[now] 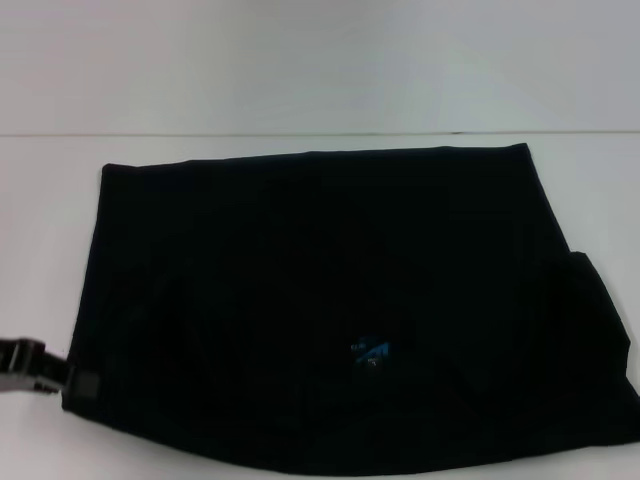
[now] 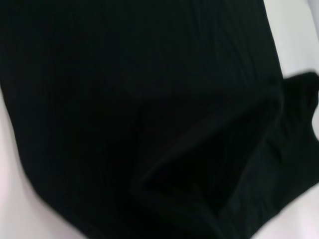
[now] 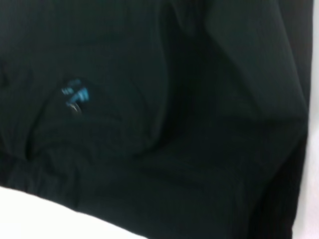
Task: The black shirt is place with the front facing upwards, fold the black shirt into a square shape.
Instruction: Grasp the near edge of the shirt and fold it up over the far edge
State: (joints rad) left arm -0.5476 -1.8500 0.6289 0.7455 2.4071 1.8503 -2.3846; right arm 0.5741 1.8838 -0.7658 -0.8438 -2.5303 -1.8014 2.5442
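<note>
The black shirt [image 1: 330,300] lies on the white table [image 1: 300,60] as a wide, roughly rectangular folded shape. Its small blue neck label [image 1: 370,352] shows near the front middle. A loose part of the cloth sticks out at the right side [image 1: 600,330]. My left gripper [image 1: 40,368] holds up the shirt's near left corner, touching the cloth edge. The left wrist view is filled with black shirt [image 2: 139,114] folds. In the right wrist view I see the shirt [image 3: 189,149] and the label [image 3: 75,94]. My right gripper shows in no view.
White table surface [image 1: 50,250] surrounds the shirt on the left and behind it. A pale wall [image 1: 320,40] rises beyond the table's far edge. The shirt's near edge runs close to the bottom of the head view.
</note>
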